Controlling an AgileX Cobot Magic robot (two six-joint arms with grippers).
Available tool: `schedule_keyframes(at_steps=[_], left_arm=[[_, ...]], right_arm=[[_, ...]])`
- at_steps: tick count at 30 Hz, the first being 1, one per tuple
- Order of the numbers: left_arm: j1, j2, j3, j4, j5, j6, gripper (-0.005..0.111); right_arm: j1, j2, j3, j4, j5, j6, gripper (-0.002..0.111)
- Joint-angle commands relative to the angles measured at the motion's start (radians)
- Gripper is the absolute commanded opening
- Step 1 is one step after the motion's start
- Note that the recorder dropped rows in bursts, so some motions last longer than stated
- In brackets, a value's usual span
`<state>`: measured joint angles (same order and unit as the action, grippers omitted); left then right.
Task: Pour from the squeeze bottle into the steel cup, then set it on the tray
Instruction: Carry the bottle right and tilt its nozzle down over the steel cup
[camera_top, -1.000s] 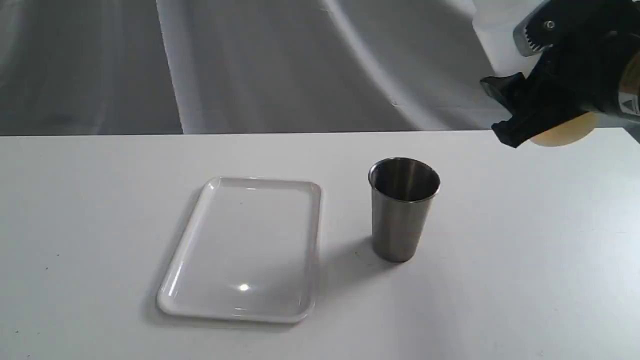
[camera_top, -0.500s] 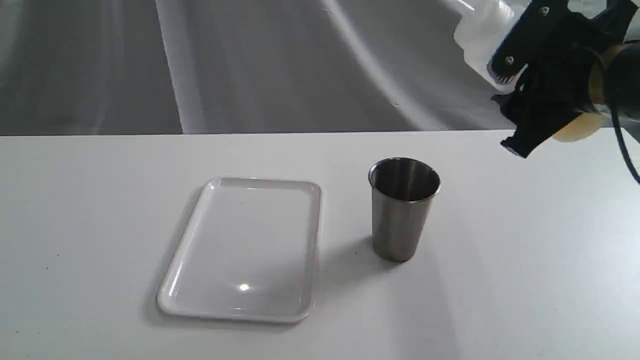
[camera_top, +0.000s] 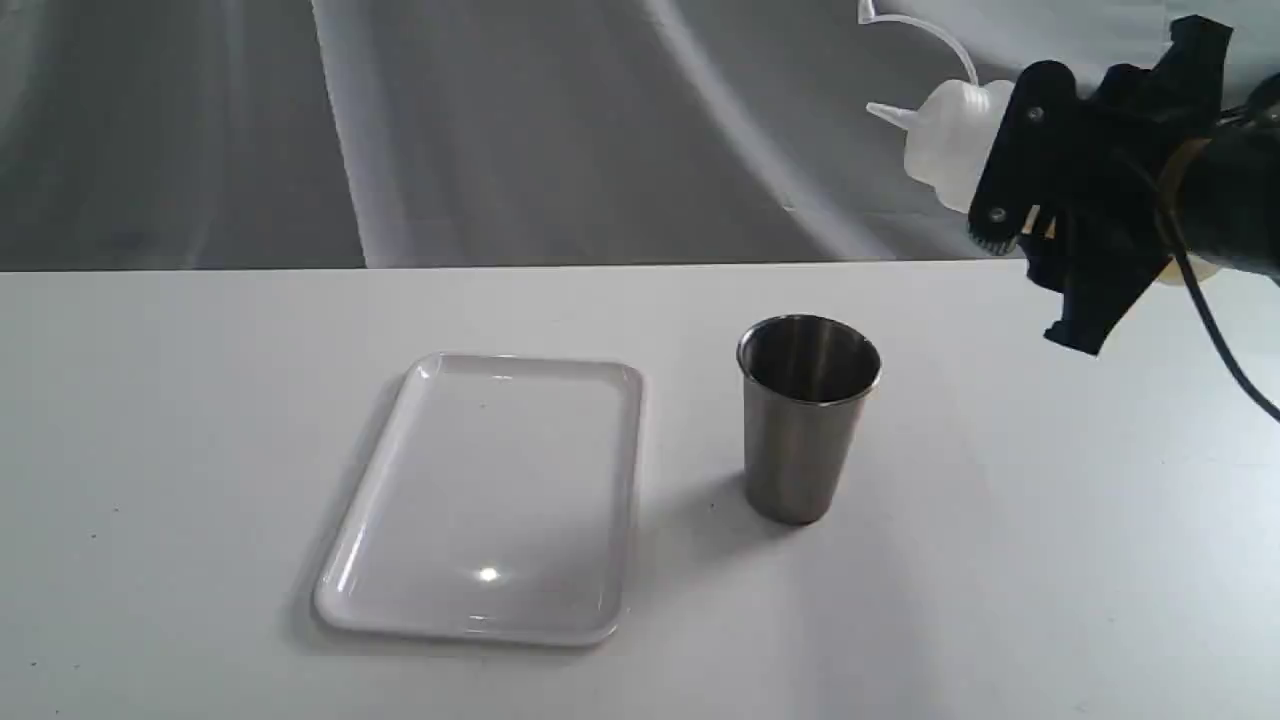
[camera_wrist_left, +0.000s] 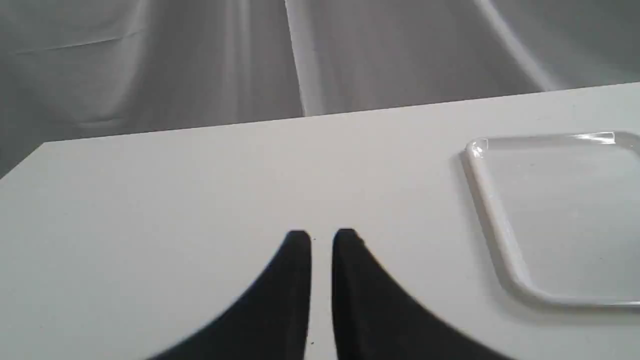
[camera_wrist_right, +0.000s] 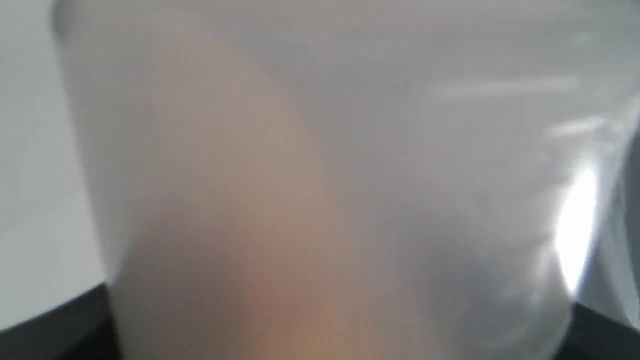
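Observation:
My right gripper (camera_top: 1040, 240) is shut on the squeeze bottle (camera_top: 945, 140) in the air at the upper right. The bottle lies tilted on its side, its cone nozzle pointing left and its cap strap curling above it. It fills the right wrist view as a blurred translucent body (camera_wrist_right: 320, 190) with an amber tint. The steel cup (camera_top: 806, 415) stands upright on the table, below and left of the nozzle and apart from it. The white tray (camera_top: 420, 610) lies flat to the cup's left. My left gripper (camera_wrist_left: 321, 237) hovers well above the table with its fingers nearly together and nothing between them.
The white table (camera_top: 1050, 560) ends at a far edge against a grey draped backdrop (camera_top: 500, 120). In the left wrist view the tray's corner (camera_wrist_left: 505, 240) lies a short way from the left gripper.
The right gripper has turned the bottle from nearly upright to tilted, nozzle swinging down and to the left toward the cup. Cup and tray have not moved.

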<state>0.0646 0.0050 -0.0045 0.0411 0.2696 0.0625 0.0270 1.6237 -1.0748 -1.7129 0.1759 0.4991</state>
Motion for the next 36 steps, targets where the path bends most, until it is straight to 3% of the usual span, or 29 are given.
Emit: schedule_keyframes(at_steps=[1, 25, 36], left_arm=[[-0.007, -0.005, 0.004, 0.000, -0.004, -0.002, 0.008], [-0.007, -0.005, 0.004, 0.000, -0.004, -0.002, 0.008], [-0.007, -0.005, 0.004, 0.000, -0.004, -0.002, 0.008]], right_arm=[[-0.007, -0.008, -0.010, -0.031, 0.026, 0.000, 0.043], [-0.005, -0.008, -0.010, -0.031, 0.019, 0.003, 0.043], [0.005, 0.048, -0.021, -0.031, 0.080, -0.113, 0.043]])
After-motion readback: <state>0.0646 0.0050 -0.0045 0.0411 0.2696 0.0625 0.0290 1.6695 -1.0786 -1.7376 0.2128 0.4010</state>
